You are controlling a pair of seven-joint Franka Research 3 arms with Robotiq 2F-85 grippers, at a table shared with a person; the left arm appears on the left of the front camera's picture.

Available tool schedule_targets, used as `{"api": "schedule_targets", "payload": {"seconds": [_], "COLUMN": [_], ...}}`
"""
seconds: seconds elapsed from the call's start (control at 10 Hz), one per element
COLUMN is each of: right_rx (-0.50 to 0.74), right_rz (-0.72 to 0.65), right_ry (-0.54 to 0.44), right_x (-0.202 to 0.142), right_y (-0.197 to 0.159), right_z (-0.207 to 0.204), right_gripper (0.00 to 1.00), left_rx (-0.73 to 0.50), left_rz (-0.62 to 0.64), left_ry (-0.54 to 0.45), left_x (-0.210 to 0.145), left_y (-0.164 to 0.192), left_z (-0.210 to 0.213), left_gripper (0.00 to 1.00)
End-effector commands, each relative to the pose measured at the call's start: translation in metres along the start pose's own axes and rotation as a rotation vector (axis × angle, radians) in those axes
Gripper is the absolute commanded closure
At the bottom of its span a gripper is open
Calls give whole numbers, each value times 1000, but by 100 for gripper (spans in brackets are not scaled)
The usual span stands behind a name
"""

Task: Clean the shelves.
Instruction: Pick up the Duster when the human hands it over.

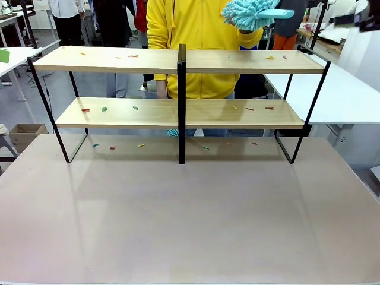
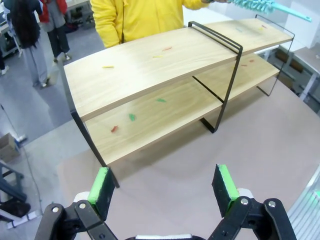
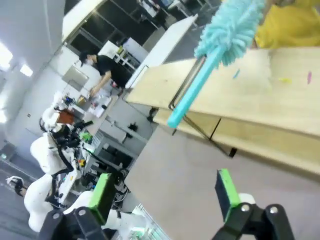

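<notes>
The shelves [image 1: 178,62] stand across the far half of the table, two light-wood boards in a black frame with a centre post. Small coloured scraps [image 1: 104,109] lie on both boards and on the table under them. Behind the shelves a person in a yellow top [image 1: 196,35] holds a fluffy teal duster [image 1: 254,13] above the top board's right half. My left gripper [image 2: 163,185] hangs open and empty above the table, facing the shelves [image 2: 150,65] from their left end. My right gripper [image 3: 164,195] is open and empty too, with the duster [image 3: 230,30] held handle-first towards it above the shelves [image 3: 250,85].
The brown table [image 1: 190,214] stretches bare in front of the shelves. White tables [image 1: 350,95] stand to the right and left. A cardboard box [image 1: 24,133] sits on the floor at the left. Other people stand farther back.
</notes>
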State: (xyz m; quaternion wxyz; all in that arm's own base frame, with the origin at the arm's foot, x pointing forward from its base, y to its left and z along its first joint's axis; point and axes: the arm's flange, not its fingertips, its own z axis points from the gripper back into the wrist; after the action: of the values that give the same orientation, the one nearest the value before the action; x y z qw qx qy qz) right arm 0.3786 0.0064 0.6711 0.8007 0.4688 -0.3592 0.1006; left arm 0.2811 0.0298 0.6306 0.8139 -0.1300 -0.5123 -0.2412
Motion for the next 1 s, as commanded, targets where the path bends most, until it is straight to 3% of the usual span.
{"api": "schedule_targets", "payload": {"seconds": [0.0,0.3,0.5,0.9], "right_rx": [-19,-43,-89,-73], "right_rz": [-296,-492,-545,-581], "right_ry": [90,59,121,156], "right_x": [60,105,112,120], "right_y": [-8,-26,-35,-44], "right_z": [-35,-83,-112,-137], "right_gripper": [0,0,0,0], "left_rx": [6,6,6,6], "left_rz": [6,6,6,6], "left_ry": [0,0,0,0], "left_x": [0,0,0,0], "left_y": [0,0,0,0], "left_z": [0,0,0,0], "left_gripper": [0,0,0,0]}}
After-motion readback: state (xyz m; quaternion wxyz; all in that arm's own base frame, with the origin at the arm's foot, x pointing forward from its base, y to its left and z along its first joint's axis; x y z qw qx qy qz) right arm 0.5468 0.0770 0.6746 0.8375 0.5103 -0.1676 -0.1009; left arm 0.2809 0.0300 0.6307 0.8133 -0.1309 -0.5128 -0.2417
